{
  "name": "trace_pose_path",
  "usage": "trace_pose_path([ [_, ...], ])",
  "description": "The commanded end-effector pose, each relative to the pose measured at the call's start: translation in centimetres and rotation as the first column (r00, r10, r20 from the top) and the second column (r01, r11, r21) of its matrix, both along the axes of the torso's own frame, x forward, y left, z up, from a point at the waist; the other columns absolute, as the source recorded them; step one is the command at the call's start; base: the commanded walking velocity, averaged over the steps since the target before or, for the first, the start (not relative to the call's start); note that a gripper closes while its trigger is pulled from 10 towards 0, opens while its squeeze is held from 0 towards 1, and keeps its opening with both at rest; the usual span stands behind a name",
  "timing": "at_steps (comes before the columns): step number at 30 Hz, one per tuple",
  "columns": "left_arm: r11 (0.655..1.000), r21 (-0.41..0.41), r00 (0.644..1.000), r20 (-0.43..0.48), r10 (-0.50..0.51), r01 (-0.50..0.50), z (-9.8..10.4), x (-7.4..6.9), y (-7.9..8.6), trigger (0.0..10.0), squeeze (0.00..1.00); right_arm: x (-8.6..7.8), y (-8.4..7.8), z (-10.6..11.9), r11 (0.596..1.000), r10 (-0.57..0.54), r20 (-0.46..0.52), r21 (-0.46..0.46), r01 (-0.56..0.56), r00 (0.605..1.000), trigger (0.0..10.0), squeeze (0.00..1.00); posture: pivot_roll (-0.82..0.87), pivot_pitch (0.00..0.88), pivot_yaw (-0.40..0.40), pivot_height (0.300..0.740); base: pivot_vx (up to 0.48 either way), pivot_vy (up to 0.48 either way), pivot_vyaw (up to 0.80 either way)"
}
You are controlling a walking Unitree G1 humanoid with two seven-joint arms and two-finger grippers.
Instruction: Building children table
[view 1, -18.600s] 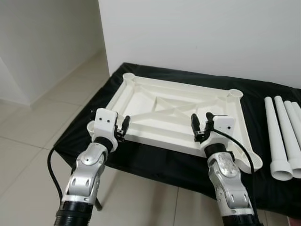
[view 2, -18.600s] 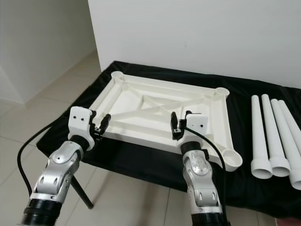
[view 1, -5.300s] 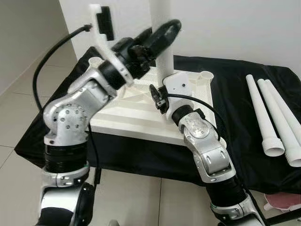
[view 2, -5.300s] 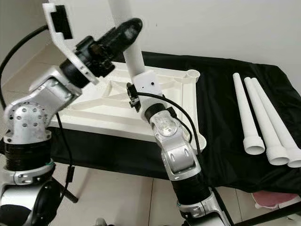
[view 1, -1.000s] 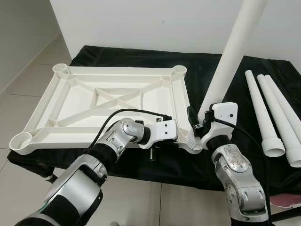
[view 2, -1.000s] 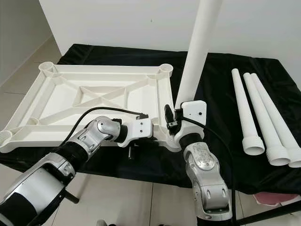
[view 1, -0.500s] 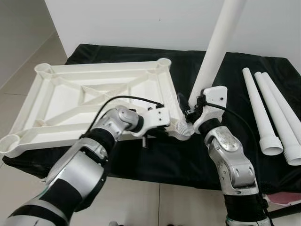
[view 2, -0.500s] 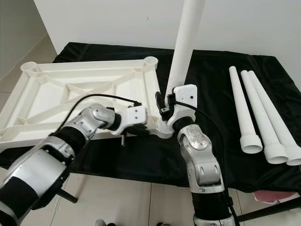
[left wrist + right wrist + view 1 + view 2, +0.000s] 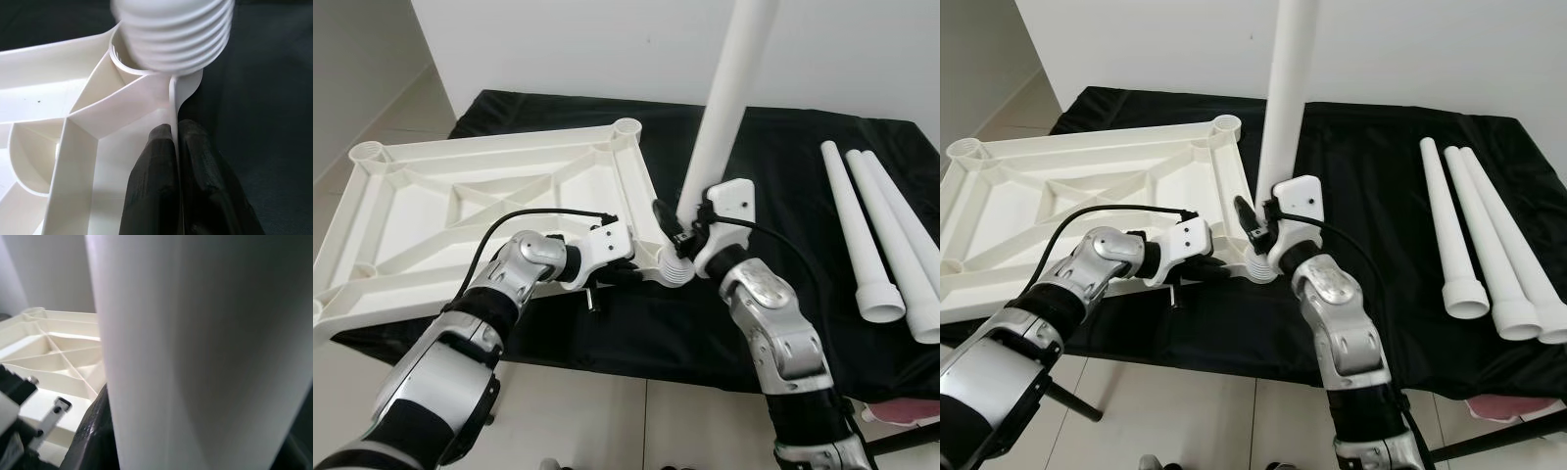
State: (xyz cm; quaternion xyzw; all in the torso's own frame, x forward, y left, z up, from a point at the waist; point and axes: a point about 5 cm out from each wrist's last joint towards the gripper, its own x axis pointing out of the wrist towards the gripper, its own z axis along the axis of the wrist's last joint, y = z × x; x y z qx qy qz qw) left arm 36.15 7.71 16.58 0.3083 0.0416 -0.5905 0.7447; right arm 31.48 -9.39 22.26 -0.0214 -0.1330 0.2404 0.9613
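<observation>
The white tabletop lies underside up on the black cloth, turned askew. My left gripper is shut on its thin rim beside the near right corner socket; the left wrist view shows both black fingers pinching that rim. A white table leg stands nearly upright, its ribbed threaded end sitting at the socket mouth. My right gripper is shut on the leg just above the ribbed end. Up close, the leg hides the right fingertips.
Three loose white legs lie side by side on the black cloth at the right. A white wall stands behind the table. Tiled floor lies to the left and in front. A pink object sits low at the right.
The tabletop has swung further left and turned on the cloth. The leg has been picked up from the cloth and stood nearly upright. Both grippers were empty before; now the left holds the tabletop rim and the right holds the leg.
</observation>
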Motion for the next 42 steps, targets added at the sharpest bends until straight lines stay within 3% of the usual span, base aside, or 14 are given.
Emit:
trace_pose_path([
  [1, 0.993, -0.120, 0.999, 0.031, 0.018, -0.014, 1.0, 0.0, -0.2, 10.0, 0.00, 0.1, 0.7, 0.1, 0.999, 0.042, 0.013, 0.006, -0.042, 0.999, 10.0, 0.00, -0.02, 0.117, -0.004, 0.740, 0.000, 0.000, 0.00],
  [8, 0.993, -0.111, 0.999, -0.018, -0.029, 0.027, 0.3, -1.0, -0.3, 10.0, 0.00, 0.7, 0.7, -0.1, 0.999, 0.032, 0.046, -0.015, -0.031, 0.998, 10.0, 0.00, -0.03, 0.119, 0.011, 0.740, 0.000, 0.000, 0.00],
  [15, 0.993, -0.113, 0.999, -0.019, -0.027, 0.025, 0.4, -1.0, -0.5, 10.0, 0.00, 1.0, 0.5, -1.0, 0.999, 0.015, 0.039, -0.042, -0.013, 0.999, 10.0, 0.00, -0.03, 0.126, 0.021, 0.740, 0.000, 0.000, 0.00],
  [23, 0.994, -0.107, 1.000, -0.027, -0.001, -0.002, 0.5, -0.8, -0.3, 10.0, 0.00, -0.2, -0.3, -1.7, 0.999, 0.016, 0.015, -0.032, -0.016, 1.000, 10.0, 0.00, -0.03, 0.137, 0.025, 0.740, 0.000, 0.000, 0.00],
  [27, 0.994, -0.107, 1.000, -0.027, 0.007, -0.010, 0.7, -0.6, -0.3, 10.0, 0.00, -1.3, -1.5, -2.3, 0.999, -0.003, 0.001, -0.046, 0.003, 1.000, 10.0, 0.00, -0.04, 0.140, 0.033, 0.740, 0.000, 0.000, 0.00],
  [32, 0.994, -0.110, 1.000, -0.029, 0.003, -0.006, 0.8, -0.5, -0.3, 10.0, 0.00, -1.2, -2.5, -3.0, 0.997, -0.032, -0.010, -0.069, 0.031, 0.999, 10.0, 0.00, -0.05, 0.144, 0.050, 0.740, 0.000, 0.000, 0.00],
  [42, 0.994, -0.111, 0.999, -0.035, -0.006, 0.002, 1.0, -0.6, -0.4, 10.0, 0.00, -0.1, -1.7, -4.0, 1.000, -0.004, -0.073, -0.027, 0.002, 0.997, 10.0, 0.00, -0.04, 0.144, 0.058, 0.740, 0.000, 0.000, 0.00],
])
